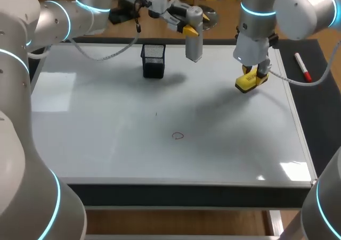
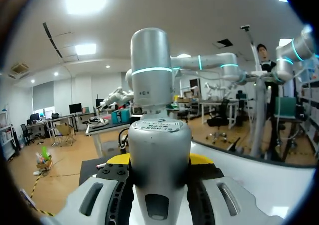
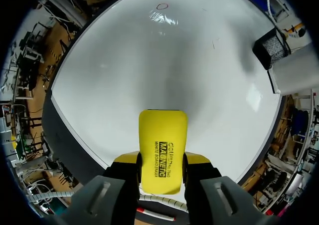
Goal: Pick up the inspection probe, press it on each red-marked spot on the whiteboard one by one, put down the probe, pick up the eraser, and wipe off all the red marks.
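The grey inspection probe [image 1: 194,40] hangs upright above the far edge of the whiteboard [image 1: 106,144], and my left gripper [image 1: 191,29] is shut on its top. In the left wrist view the probe [image 2: 158,135] fills the space between the yellow-tipped fingers of that gripper [image 2: 159,161]. My right gripper [image 1: 251,73] is shut on the yellow eraser [image 1: 247,82] at the board's far right; the eraser is held clear of the surface. The right wrist view shows the eraser [image 3: 162,147] clamped in the gripper [image 3: 162,161]. One red ring mark [image 1: 178,135] [image 3: 162,7] lies near the board's middle.
A black mesh holder [image 1: 153,60] [image 3: 271,46] stands on the board just left of the probe. A red marker [image 1: 302,67] lies on the dark mat right of the board. A faint tiny mark [image 1: 156,113] sits above the red ring.
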